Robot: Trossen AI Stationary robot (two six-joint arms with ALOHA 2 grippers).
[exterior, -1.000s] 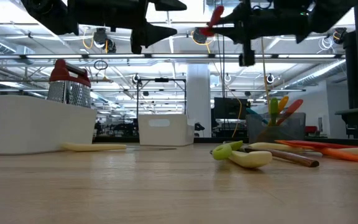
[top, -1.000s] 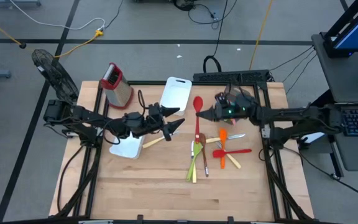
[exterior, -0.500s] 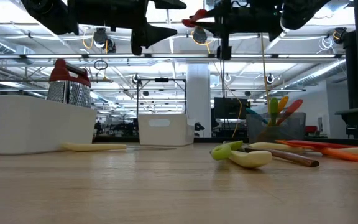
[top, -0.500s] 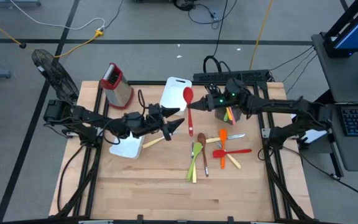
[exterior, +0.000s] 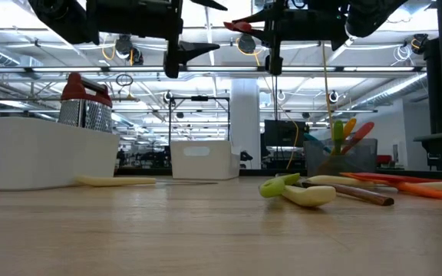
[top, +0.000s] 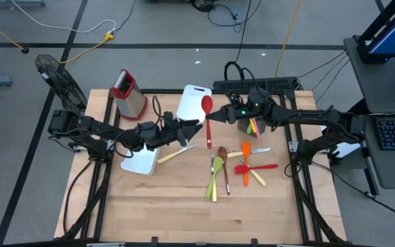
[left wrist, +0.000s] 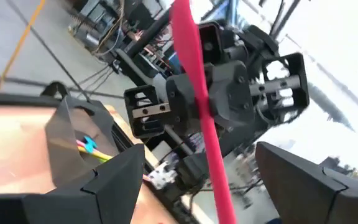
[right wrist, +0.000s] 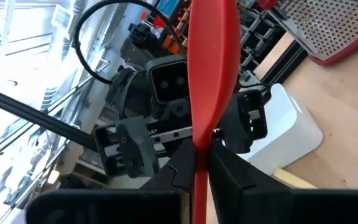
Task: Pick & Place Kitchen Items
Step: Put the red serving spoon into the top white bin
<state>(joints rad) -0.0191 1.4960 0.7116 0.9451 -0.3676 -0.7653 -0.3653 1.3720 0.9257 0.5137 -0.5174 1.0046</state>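
Right claw (top: pixel 219 118) was clamped shut on the handle of a red spoon (top: pixel 207 110), holding it up in the air over the middle of the worktop's (top: pixel 163 199) far half, the bowl of the spoon over a white tray (top: pixel 192 99) that stood at the far edge. Facing it from the other side, the left claw (top: pixel 196 125) hung with its fingers spread wide and nothing in them, just beside the red handle but not touching it. Below the left arm lay a second white tray (top: pixel 137 163) with a cream-handled utensil (top: pixel 172 154) on the wood next to it. A metal grater (top: pixel 129 93) with a red top stood near the far left corner. The rest of the utensils (top: pixel 235 169) lay in a loose heap on the worktop right of centre: green, yellow, orange, red and a brown wooden spoon. A dark grey container (top: pixel 252 125) holding more coloured handles sat under the right arm near the far edge.
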